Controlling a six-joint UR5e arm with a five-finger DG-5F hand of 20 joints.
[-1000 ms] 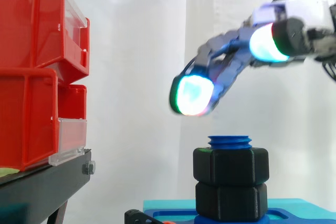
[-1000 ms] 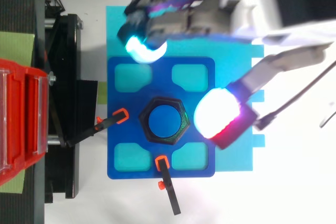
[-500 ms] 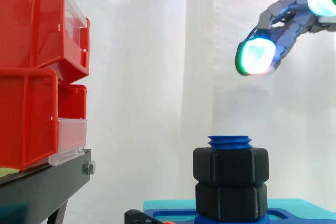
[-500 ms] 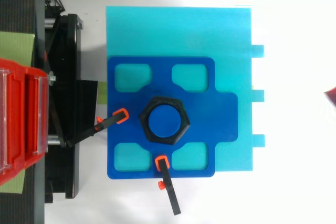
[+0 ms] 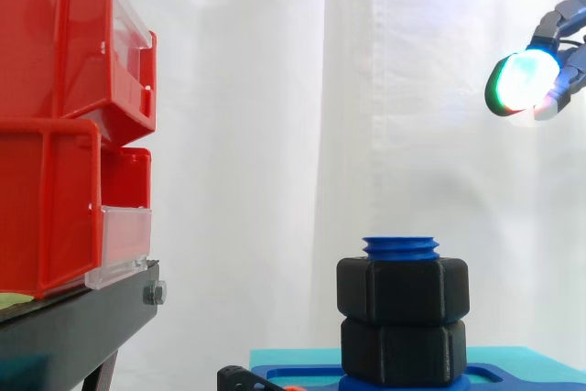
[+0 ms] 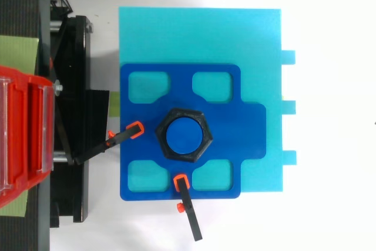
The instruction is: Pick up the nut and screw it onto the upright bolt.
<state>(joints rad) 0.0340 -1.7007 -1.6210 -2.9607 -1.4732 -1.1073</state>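
Nut (image 5: pixel 403 288) sat threaded on the upright bolt (image 5: pixel 401 246) above a second nut (image 5: pixel 403 352), at the middle of the blue plate (image 6: pixel 229 145). Task judged essentially done, tightness unverified. Hand (image 5: pixel 520 81) hung high, well apart from the bolt; released or clenched, could not tell.

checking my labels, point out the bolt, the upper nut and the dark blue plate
bolt (image 5: pixel 400 246), side view, threaded tip
upper nut (image 5: pixel 403 288), side view, front face
dark blue plate (image 6: pixel 249 127), top view, bare right part
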